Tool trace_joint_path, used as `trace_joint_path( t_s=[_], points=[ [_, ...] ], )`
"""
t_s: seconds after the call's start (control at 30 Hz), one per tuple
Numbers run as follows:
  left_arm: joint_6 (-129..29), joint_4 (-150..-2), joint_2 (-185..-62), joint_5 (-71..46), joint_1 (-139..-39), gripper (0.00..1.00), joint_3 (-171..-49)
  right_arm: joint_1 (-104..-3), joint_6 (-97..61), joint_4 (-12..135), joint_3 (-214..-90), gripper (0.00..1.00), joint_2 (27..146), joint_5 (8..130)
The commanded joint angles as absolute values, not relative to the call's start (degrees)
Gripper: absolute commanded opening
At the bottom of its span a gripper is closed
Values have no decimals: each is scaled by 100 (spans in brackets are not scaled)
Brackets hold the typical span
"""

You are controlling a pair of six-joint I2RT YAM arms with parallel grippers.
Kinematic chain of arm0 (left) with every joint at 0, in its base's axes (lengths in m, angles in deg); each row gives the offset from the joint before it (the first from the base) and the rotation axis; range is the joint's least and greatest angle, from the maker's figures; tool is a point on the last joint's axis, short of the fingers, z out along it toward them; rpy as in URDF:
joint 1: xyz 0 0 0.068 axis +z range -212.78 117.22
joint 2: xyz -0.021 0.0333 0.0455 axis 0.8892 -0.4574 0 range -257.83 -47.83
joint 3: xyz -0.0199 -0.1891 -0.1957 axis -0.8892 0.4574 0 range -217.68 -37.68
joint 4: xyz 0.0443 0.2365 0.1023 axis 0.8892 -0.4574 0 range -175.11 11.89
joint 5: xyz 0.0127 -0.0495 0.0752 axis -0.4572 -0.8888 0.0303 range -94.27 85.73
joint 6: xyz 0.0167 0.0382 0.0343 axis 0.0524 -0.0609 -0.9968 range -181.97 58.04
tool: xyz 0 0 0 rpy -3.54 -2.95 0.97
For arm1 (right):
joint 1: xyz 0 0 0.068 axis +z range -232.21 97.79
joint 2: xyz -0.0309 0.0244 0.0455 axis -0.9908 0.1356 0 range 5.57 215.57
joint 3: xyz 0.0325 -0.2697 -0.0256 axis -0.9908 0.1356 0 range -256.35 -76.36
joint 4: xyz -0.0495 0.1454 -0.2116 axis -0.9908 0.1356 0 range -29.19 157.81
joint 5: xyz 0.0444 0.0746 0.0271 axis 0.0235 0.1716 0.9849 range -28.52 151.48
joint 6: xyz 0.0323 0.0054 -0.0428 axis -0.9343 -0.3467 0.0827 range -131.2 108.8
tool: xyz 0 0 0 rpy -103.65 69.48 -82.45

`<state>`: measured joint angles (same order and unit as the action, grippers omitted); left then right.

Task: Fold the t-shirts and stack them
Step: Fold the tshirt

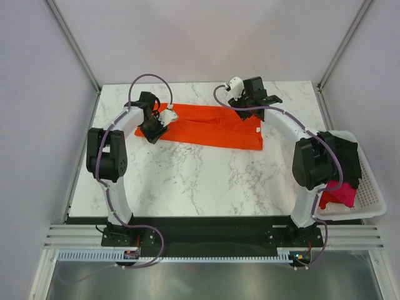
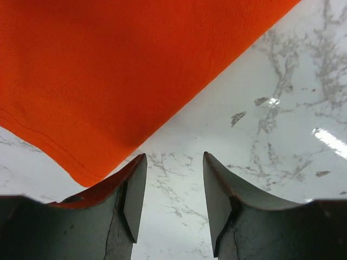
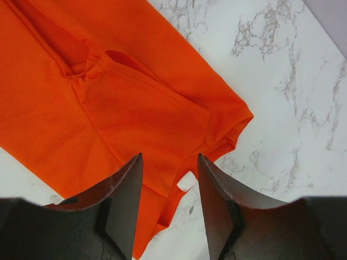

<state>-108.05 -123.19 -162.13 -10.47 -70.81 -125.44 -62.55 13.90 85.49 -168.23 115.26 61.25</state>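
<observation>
An orange-red t-shirt (image 1: 212, 127) lies folded into a long strip across the far part of the marble table (image 1: 187, 181). My left gripper (image 1: 154, 131) hovers at its left end. In the left wrist view the left gripper (image 2: 174, 158) is open with only marble between its fingers, and the shirt's hemmed corner (image 2: 87, 173) lies just left of them. My right gripper (image 1: 269, 99) is above the right end. In the right wrist view the right gripper (image 3: 169, 158) is open over the neck edge and its white label (image 3: 186, 182), holding nothing.
A white mesh basket (image 1: 369, 200) stands at the table's right edge with a black t-shirt (image 1: 347, 159) and a pink one (image 1: 340, 195) in it. Grey walls close in the table's left, far and right sides.
</observation>
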Motion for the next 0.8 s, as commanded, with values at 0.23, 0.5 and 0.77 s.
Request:
trace_joint_path(
  t_s=[0.23,0.5,0.77],
  points=[
    [-12261,-11547,-16306,-444,-6902,53,-12662,-6243,1104,8718,-16496,52,11245,6368],
    [-12314,-11555,-16692,-181,-6867,51,-12776,-6173,1156,8753,-16442,52,11236,6324],
    [-12410,-11617,-16754,-163,-6867,12,-12548,-6182,1385,8849,-16504,52,11175,6201]
  ],
)
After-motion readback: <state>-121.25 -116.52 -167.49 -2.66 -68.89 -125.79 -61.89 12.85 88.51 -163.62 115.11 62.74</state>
